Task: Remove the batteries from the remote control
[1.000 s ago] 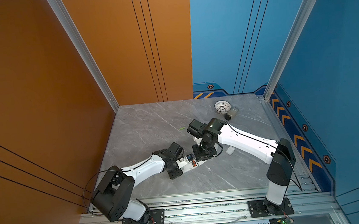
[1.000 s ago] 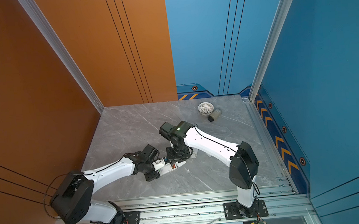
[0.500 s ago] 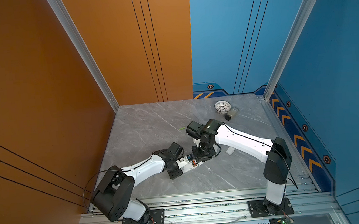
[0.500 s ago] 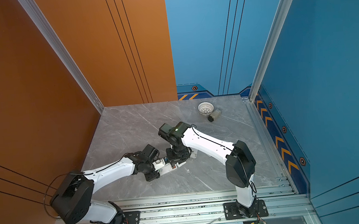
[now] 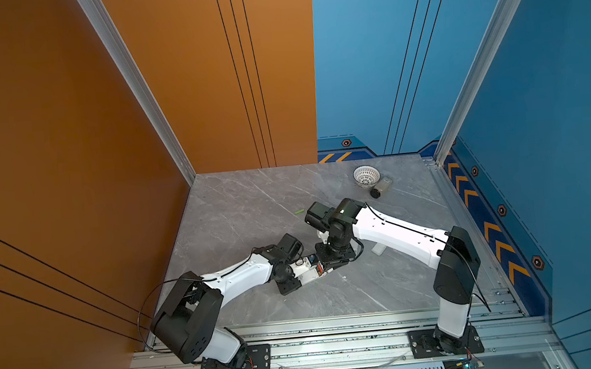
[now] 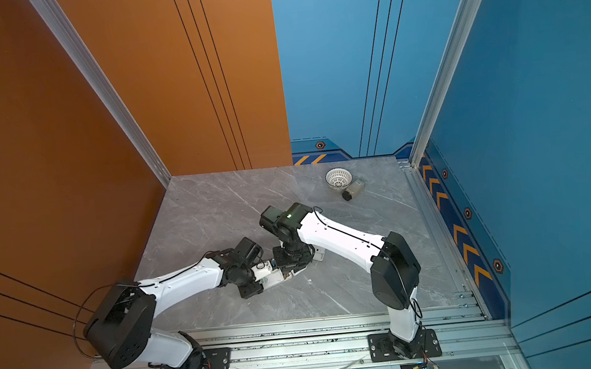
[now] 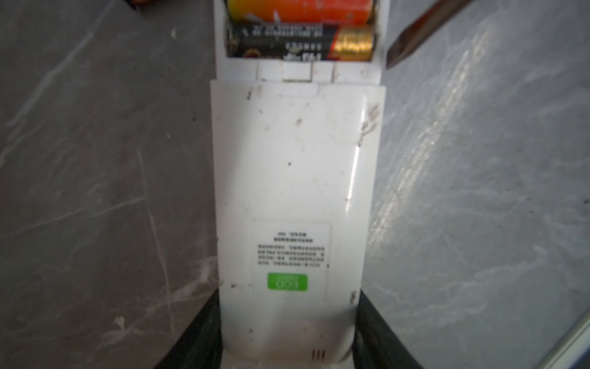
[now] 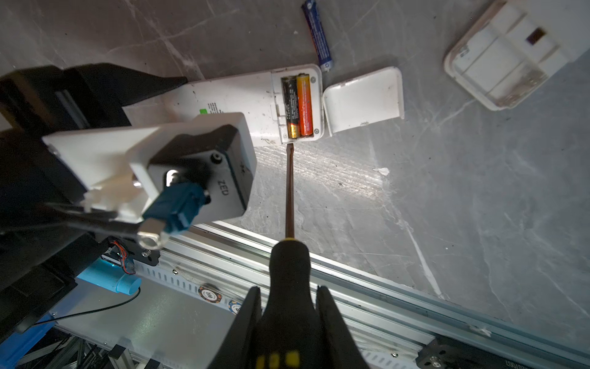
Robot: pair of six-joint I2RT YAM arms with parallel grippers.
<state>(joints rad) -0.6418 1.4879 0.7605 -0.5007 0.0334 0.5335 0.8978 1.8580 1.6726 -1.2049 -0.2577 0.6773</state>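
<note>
**Screwdriver blade lined up at the open compartment; two batteries still seated**

Over the last second the white-and-black right arm point(image 5: 400, 234) is swung slightly leftward above the grey marble-patterned tabletop point(image 5: 252, 203). The white-and-black left arm point(image 5: 243, 274) and what it holds are left unmoved. This shift is judged to be the last alignment before prying, not a removal.

The white plastic remote control point(image 7: 293, 175) is laid back-up on the tabletop. It is pinched across its sides by the left gripper point(image 7: 289, 300), at the end away from the battery compartment. A small white rectangular plastic cover point(image 8: 364, 99) is seen just beside the open end. The long black-and-yellow-handled screwdriver point(image 8: 290, 191) is clamped by its handle in the right gripper point(image 8: 287, 294). Its flat tip is held just outside the compartment rim, at the gold end of the black-and-gold cylindrical battery point(image 8: 290, 105). The orange-red cylindrical battery point(image 8: 305, 105) is seated alongside it.

Only in the right wrist view is the bluish cylindrical battery point(image 8: 319, 35) shown, loose on the tabletop by the remote's corner. Only in the top views is the light green cylindrical battery point(image 5: 299, 211) found, well apart toward the back. There the compartment is largely hidden under the right arm. In the left wrist view only the blade tip is caught.
</note>
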